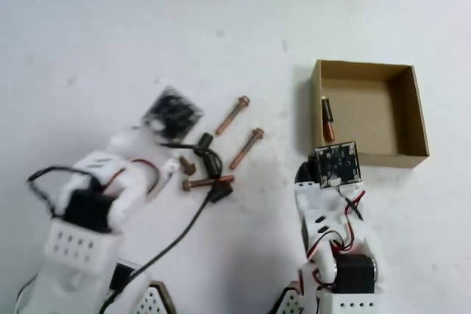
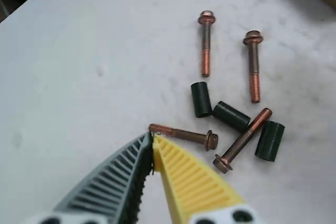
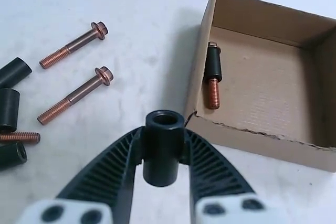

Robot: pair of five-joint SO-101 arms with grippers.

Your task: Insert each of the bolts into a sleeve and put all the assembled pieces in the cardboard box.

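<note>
A white table (image 1: 110, 49) carries everything. The left arm (image 1: 96, 204), white with black cabling, is over the scatter of loose parts near the table's middle. The right arm (image 1: 331, 211) sits just short of the near wall of an open brown cardboard box (image 1: 421, 108), which stands apart from that scatter on the right arm's side.

On the box floor an assembled piece (image 3: 212, 69), a copper-coloured bolt pushed through a black sleeve, lies flat alongside the wall that faces the loose parts.

The right gripper (image 3: 163, 132) has its black ribbed fingers clamped on a black cylindrical sleeve (image 3: 164, 153), held upright with the open bore upward, just outside a corner of the box.

The left gripper (image 2: 152, 139), one finger grey and one yellow, has its fingers pressed together. Its tips are right at the threaded end of a copper-coloured flanged bolt (image 2: 184, 135) lying on the table; whether they pinch it cannot be told.

A second bolt (image 2: 242, 140) lies slanted with its head close to the first one's head. Two more bolts (image 2: 206, 43) (image 2: 254, 66) lie nearly parallel, a little apart, farther from the gripper.

Three loose sleeves lie among them: one (image 2: 200, 99) below the parallel pair, one (image 2: 231, 116) just beside the slanted bolt, and one (image 2: 270, 140) on that bolt's other side
</note>
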